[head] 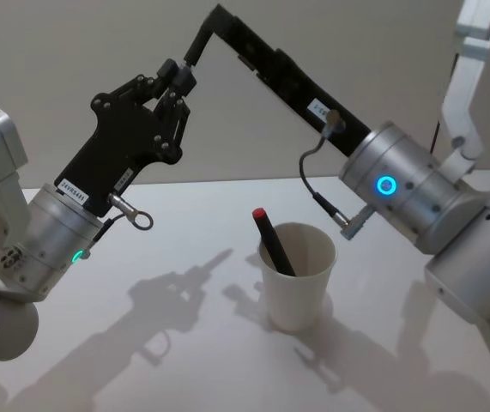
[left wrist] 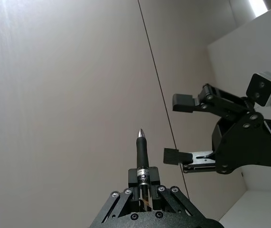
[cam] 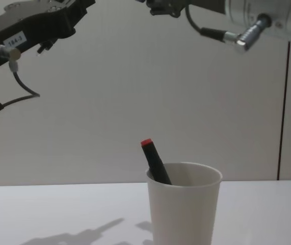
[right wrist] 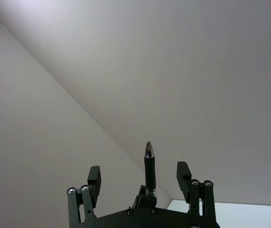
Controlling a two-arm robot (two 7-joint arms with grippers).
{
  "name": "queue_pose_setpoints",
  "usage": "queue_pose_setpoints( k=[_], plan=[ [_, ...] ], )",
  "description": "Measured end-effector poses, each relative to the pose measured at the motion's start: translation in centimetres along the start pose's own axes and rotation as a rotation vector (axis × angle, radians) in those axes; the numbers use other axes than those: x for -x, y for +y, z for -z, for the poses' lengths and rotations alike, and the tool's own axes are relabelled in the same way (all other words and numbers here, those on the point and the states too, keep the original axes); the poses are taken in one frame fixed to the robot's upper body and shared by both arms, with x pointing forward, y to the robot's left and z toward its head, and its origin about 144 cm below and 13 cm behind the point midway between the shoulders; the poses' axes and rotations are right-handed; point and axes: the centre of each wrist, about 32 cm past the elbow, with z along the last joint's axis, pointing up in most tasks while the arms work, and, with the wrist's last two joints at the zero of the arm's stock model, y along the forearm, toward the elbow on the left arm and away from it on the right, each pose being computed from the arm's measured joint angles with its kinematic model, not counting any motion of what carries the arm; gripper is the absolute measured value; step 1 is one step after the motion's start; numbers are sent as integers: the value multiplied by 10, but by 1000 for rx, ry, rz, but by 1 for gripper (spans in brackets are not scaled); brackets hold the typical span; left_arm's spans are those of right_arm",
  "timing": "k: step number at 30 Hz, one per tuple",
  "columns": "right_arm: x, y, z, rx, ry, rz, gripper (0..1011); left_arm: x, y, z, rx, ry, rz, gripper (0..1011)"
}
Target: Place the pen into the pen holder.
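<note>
My left gripper (head: 180, 70) is raised high over the table, shut on a black pen (head: 202, 36) whose silver tip points up and away. The left wrist view shows the pen (left wrist: 141, 152) clamped in that gripper (left wrist: 144, 178), and my right gripper (left wrist: 179, 128) stands open just beside the tip. In the right wrist view the pen (right wrist: 149, 168) rises between the open fingers (right wrist: 182, 171) and touches neither. The pen holder (head: 296, 283), a white paper cup (cam: 183, 214), stands upright below. A second black pen with a red cap (head: 272, 245) leans inside it.
The white table (head: 184, 343) stretches around the cup, with the arms' shadows on it. A plain wall closes the back, with a dark vertical seam (cam: 284, 112) on the right. Both arms hang well above the cup.
</note>
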Motion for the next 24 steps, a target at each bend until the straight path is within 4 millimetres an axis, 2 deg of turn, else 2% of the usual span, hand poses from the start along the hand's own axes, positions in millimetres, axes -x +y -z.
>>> queue_pose_setpoints(
  k=[24],
  plan=[
    [-3,23,14,39,-58,0,1001,2,1,-8,9,11,59,138]
  ],
)
